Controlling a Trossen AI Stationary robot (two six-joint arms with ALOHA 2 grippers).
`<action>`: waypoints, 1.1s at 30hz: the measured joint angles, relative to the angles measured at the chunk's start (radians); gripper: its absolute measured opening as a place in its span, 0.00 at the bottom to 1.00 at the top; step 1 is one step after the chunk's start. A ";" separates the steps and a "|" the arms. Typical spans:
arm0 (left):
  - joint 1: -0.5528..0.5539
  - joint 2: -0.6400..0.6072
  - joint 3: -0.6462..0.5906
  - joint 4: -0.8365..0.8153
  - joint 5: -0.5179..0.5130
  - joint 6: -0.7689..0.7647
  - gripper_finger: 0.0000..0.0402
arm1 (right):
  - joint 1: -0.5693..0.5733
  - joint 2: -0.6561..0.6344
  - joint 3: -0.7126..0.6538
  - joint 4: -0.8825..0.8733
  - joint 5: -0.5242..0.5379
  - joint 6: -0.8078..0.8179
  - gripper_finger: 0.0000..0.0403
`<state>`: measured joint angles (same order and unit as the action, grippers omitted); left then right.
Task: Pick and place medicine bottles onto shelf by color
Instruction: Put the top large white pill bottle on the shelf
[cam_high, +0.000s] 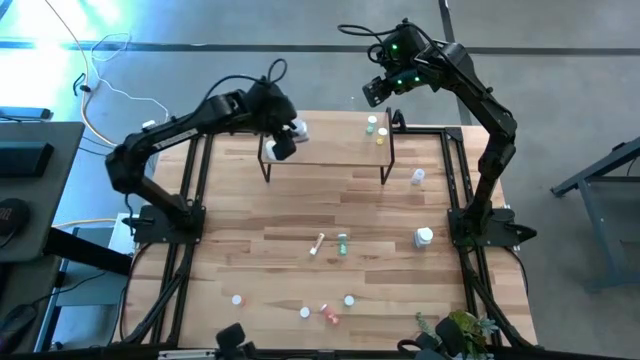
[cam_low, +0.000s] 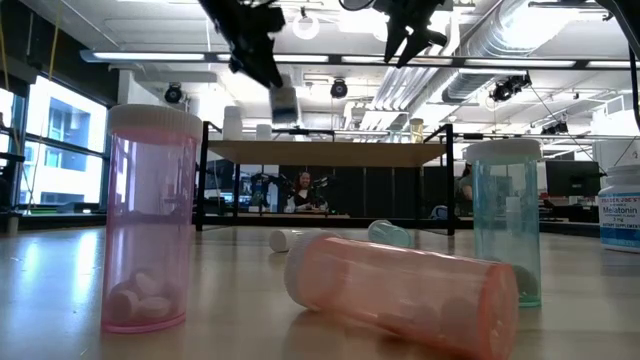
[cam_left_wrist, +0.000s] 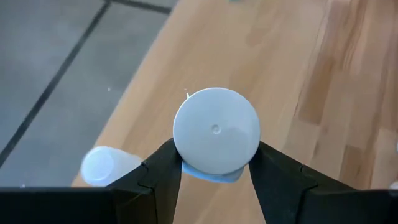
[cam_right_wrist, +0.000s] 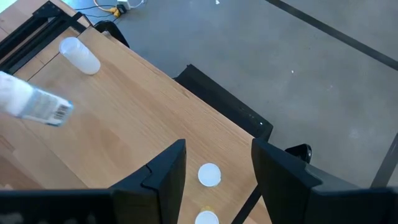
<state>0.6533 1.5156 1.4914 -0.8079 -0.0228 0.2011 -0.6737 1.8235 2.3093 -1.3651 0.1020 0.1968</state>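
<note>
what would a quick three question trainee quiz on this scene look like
1. True or false: the left gripper is shut on a white-capped bottle above the shelf.
2. Which gripper holds nothing? A) the right gripper B) the left gripper
3. Fill in: in the low view, the nearest pink bottle stands upright, while the orange bottle beside it is ____.

Key: 1 true; 2 A, its fingers stand open over the shelf's far right end with two small bottles below; 3 lying on its side.
</note>
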 joint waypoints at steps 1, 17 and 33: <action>0.005 0.013 0.000 -0.002 0.000 0.009 0.41 | 0.000 0.000 0.000 0.000 0.000 -0.003 0.43; 0.062 0.096 0.001 -0.027 0.028 0.028 0.41 | 0.000 0.000 0.000 0.000 0.000 -0.048 0.43; 0.058 0.090 0.007 -0.056 0.011 0.038 0.49 | 0.030 -0.003 0.000 -0.103 -0.001 -0.017 0.43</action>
<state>0.7113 1.6059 1.4988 -0.8638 -0.0120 0.2394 -0.6433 1.8201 2.3093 -1.4677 0.1009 0.1794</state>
